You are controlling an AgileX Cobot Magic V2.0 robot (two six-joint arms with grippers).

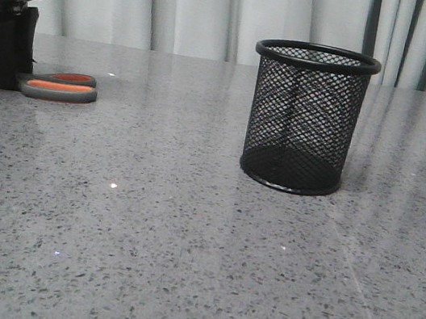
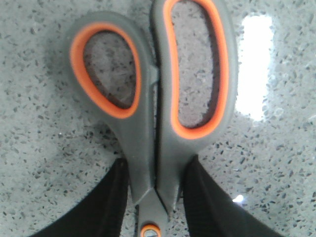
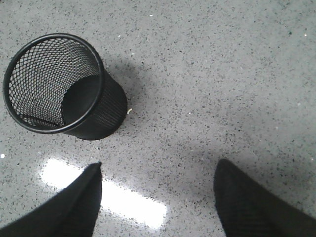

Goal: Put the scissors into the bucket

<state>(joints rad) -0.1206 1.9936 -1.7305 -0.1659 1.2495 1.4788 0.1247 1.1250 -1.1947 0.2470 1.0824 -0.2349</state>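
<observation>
Scissors (image 2: 158,113) flat on tabletop (image 1: 182,244) far left; left claw (image 2: 155,197) straddles the neck below the handles, fingers apparently touching, grip unconfirmed. Rigid, light, probably slippery plastic; hold there. Right claw (image 3: 158,197) open, empty, near the upright bucket (image 1: 306,118).

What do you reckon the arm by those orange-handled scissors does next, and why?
Probably lift with the left gripper. Its black fingers sit either side of the grey, orange-lined scissors near the pivot, which lie flat on the speckled grey table. The black wire-mesh bucket stands upright and empty, well off to the right. The right gripper is open above bare table.
</observation>
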